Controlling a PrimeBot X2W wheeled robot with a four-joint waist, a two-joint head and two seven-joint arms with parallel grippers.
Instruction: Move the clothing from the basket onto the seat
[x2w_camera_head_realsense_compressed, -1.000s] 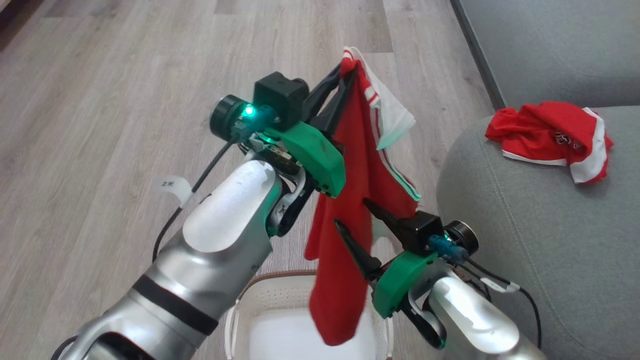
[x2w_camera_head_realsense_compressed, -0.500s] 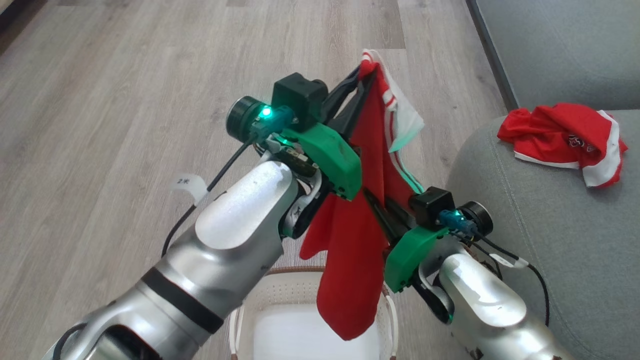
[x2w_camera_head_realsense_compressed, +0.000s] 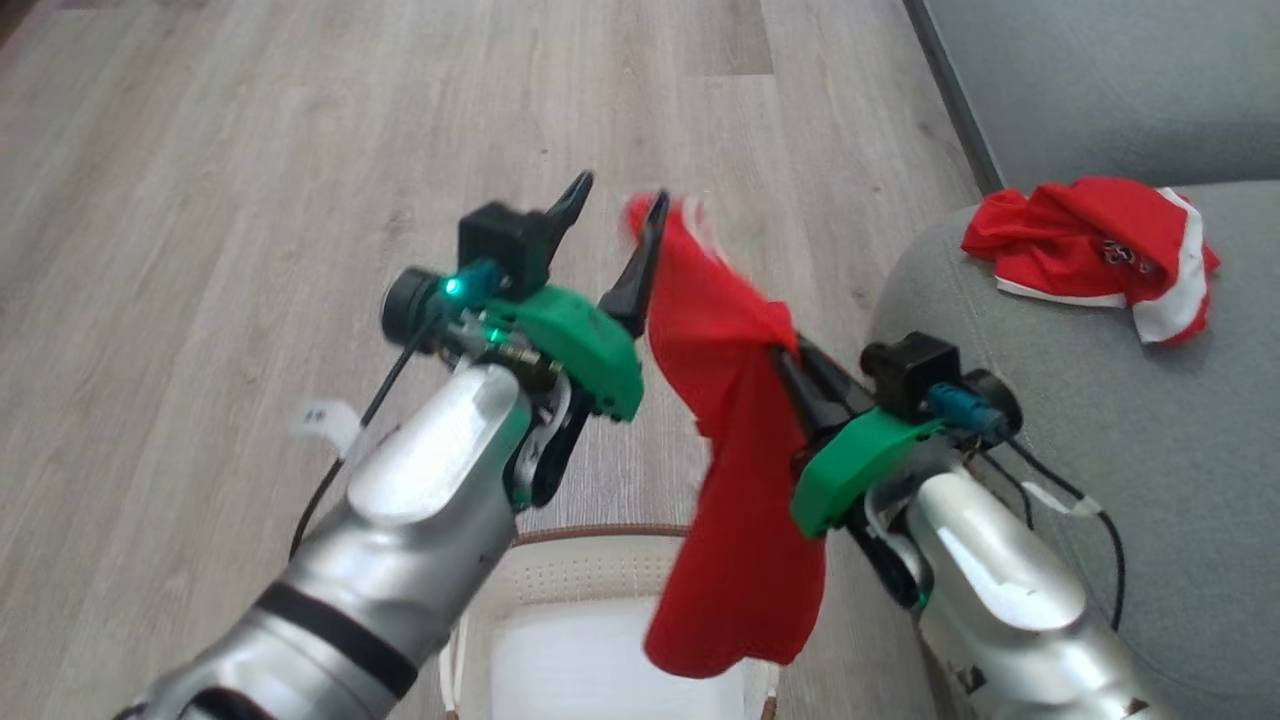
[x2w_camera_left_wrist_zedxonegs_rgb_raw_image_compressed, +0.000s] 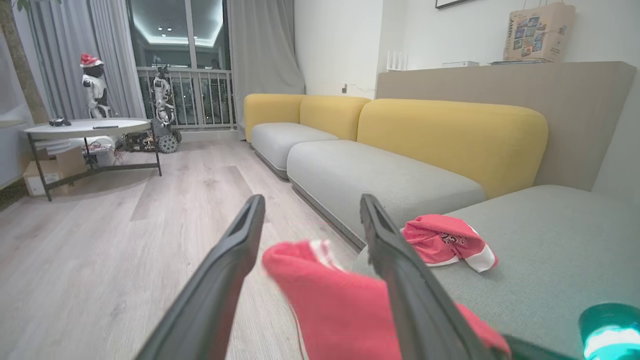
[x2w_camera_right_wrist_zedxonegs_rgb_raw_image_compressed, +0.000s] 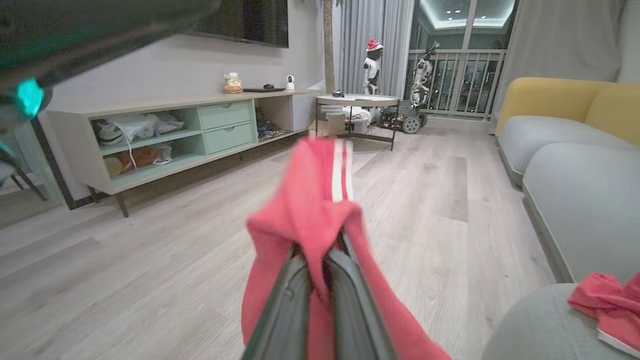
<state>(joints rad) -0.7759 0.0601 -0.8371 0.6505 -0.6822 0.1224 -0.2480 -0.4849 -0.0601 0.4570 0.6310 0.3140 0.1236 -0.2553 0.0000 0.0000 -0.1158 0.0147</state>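
Both forearms angled up. Left pincer (x2w_camera_head_realsense_compressed: 618, 195) has its fingers spread wide — right pincer (x2w_camera_right_wrist_zedxonegs_rgb_raw_image_compressed: 320, 252) clamped tight on clothing (x2w_camera_head_realsense_compressed: 740, 560).

text: none legible | jersey (x2w_camera_left_wrist_zedxonegs_rgb_raw_image_compressed: 445, 242) print: blurred | cable tag (x2w_camera_head_realsense_compressed: 322, 422): blurred

Upper left: bare wood floor (x2w_camera_head_realsense_compressed: 200, 200), unobstructed. Centre frame is blocked by the hanging clothing (x2w_camera_head_realsense_compressed: 745, 520), its lower end overlapping the basket (x2w_camera_head_realsense_compressed: 590, 570) at bottom centre. Right side: seat (x2w_camera_head_realsense_compressed: 1100, 430) surface open, save one crumpled red garment (x2w_camera_head_realsense_compressed: 1080, 245) at upper right.
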